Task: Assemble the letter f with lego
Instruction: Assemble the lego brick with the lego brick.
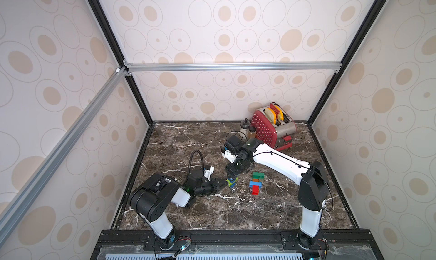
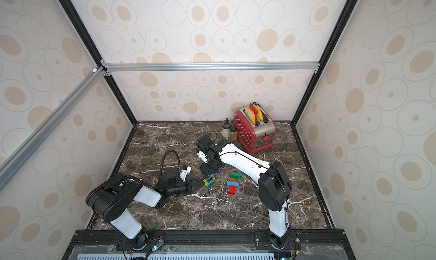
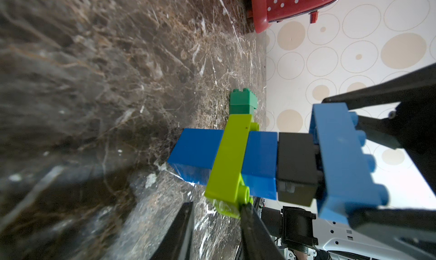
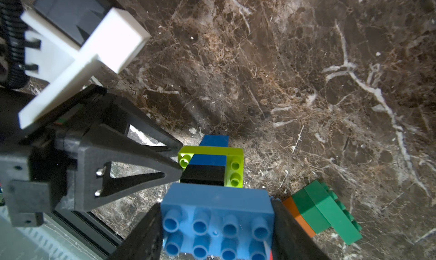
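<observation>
My left gripper (image 1: 224,184) lies low over the dark veined marble tabletop (image 1: 188,214), pinched narrow on one end of a flat lime green plastic brick (image 3: 230,159). My right gripper (image 1: 232,175) points down from above, clamped on a light blue oblong studded brick (image 4: 217,214), one finger at each short end.

The lego tower (image 1: 231,182) stands mid-table between the two grippers, and only the wrist views lay out its layers. There is a blue base brick (image 3: 195,152) on the marble, the lime one crossing it, a second blue brick (image 3: 259,162) and a black-looking square brick (image 3: 297,166). The light blue one sits against the top of that, slightly askew. Whether it is seated I cannot tell. In both top views the right gripper hides most of this.

Just right of the tower a flat row lies on the table, touching end to end: dark green bricks (image 1: 258,175) farthest, an orange brick (image 1: 255,180), a wider blue brick (image 1: 255,184), a red brick (image 1: 255,190) nearest me. The right wrist view catches only its green and orange end; the left wrist, only the green. Far right stands a red and steel toaster (image 1: 271,126) with two small bottles (image 1: 244,127) beside it.
</observation>
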Controlling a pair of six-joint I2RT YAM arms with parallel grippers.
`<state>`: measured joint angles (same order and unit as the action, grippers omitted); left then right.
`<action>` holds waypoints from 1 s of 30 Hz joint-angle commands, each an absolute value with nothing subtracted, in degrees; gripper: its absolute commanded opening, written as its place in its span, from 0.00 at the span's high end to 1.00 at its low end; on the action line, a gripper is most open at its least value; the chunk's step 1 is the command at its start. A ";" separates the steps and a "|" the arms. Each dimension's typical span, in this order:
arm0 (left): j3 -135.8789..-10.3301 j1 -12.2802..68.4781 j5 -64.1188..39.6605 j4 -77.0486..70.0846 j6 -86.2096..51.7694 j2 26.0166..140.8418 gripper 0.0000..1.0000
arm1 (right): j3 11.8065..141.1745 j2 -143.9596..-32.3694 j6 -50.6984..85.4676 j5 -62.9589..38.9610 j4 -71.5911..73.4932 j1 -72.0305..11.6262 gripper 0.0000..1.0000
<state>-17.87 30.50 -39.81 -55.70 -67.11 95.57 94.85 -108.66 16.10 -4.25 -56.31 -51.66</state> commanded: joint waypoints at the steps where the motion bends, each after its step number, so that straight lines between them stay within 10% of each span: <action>1: -18.46 30.91 -38.94 -55.57 -67.14 96.50 0.65 | 92.13 -110.44 14.69 -2.99 -61.25 -51.66 0.48; 30: -18.54 30.91 -39.02 -54.77 -66.57 95.47 0.64 | 85.18 -113.91 14.60 -3.55 -58.88 -52.47 0.48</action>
<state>-17.87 30.50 -39.81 -55.64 -67.09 95.57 91.22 -107.37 15.55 -4.16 -52.84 -51.77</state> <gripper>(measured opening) 0.354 0.663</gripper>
